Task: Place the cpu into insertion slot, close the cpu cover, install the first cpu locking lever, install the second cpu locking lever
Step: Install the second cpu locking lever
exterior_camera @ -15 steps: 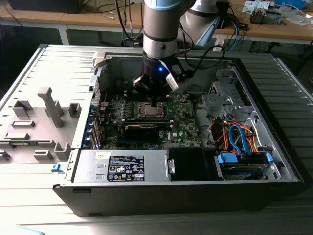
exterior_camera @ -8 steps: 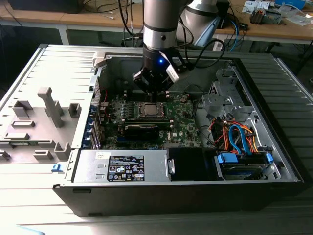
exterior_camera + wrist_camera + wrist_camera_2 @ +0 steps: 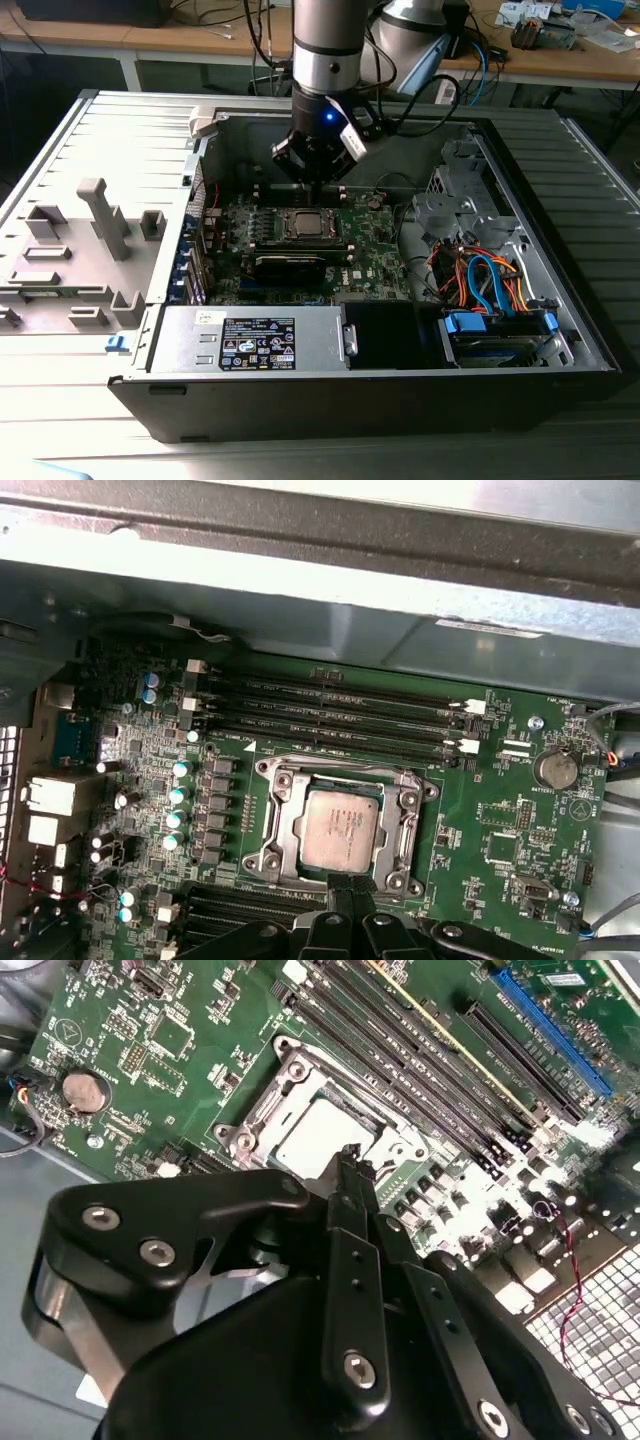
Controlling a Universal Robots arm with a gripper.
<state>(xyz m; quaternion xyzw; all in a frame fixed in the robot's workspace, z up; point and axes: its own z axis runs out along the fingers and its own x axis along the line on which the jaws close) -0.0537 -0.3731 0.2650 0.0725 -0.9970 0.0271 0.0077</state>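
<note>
One cpu already sits flat in the insertion slot on the green board, framed by the cpu cover, so my gripper, fingers pressed together and holding nothing, hangs just above the socket's edge to work there.

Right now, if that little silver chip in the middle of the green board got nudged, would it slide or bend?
Probably neither. The cpu looks like a flat, rigid metal-topped square, so likely stiff and light. It lies inside the cpu cover, a metal frame around its edges, which should stop sliding. The gripper hovers near its edge.
</note>
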